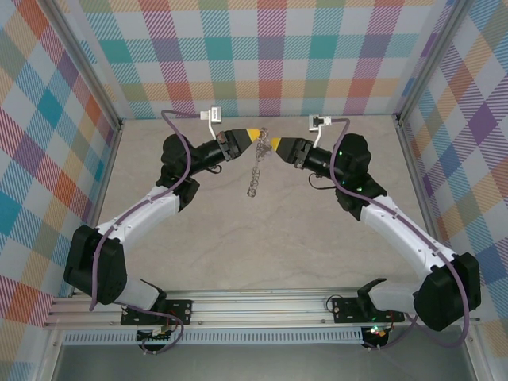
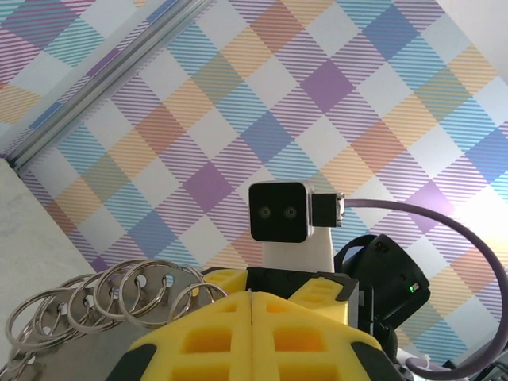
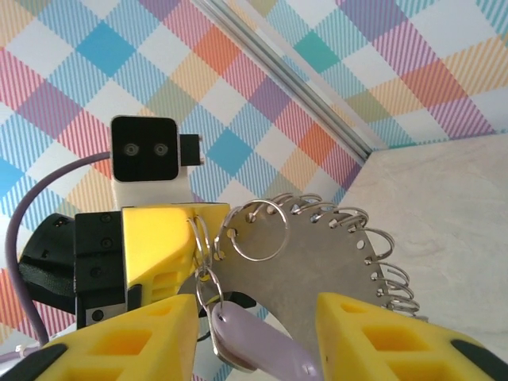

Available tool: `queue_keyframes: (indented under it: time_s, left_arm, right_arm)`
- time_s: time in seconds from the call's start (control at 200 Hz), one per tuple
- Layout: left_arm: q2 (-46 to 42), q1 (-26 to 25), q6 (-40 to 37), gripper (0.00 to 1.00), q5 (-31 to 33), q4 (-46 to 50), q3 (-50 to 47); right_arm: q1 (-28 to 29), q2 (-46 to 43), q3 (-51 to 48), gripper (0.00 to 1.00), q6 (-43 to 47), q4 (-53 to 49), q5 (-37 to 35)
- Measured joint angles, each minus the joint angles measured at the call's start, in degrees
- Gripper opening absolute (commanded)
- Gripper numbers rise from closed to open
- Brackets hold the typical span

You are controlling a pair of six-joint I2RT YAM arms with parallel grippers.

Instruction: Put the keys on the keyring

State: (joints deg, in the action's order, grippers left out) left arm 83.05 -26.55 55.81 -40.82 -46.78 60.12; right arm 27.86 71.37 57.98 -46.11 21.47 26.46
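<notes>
Plaid walls [image 1: 270,55]; L gripper [image 2: 252,298] clamps silver-grey loop-edged metal keyring [image 3: 317,254]; your R gripper [image 3: 255,304] half-open: centre tiny lilac-headed key [image 3: 258,345] between fingers.

Keyring [image 3: 349,230]: silver-grey, rimmed with small loops, hanging upright. Key [image 3: 252,340]: small, lilac head, beside its rim.

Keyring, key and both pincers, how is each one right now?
left pincer, shut on the keyring
right pincer, fingers apart around the key, grip unclear
keyring, held upright by its rim
key, lying between the right pincer's fingers
</notes>
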Motion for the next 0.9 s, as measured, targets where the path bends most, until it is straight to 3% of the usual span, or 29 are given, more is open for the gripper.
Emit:
queue_keyframes:
  time_s: [0.43, 0.9]
  left_arm:
    - [0.1, -0.1, 2.1, 0.00, 0.6, -1.7, 0.0]
    - [0.3, -0.1, 3.0, 0.00, 1.1, -2.9, 0.0]
  right_arm:
    - [0.0, 2.5, 0.0, 0.34, -3.7, 7.5, 3.8]
    - [0.2, 3.6, 0.0, 0.19, -6.1, 10.9, 5.9]
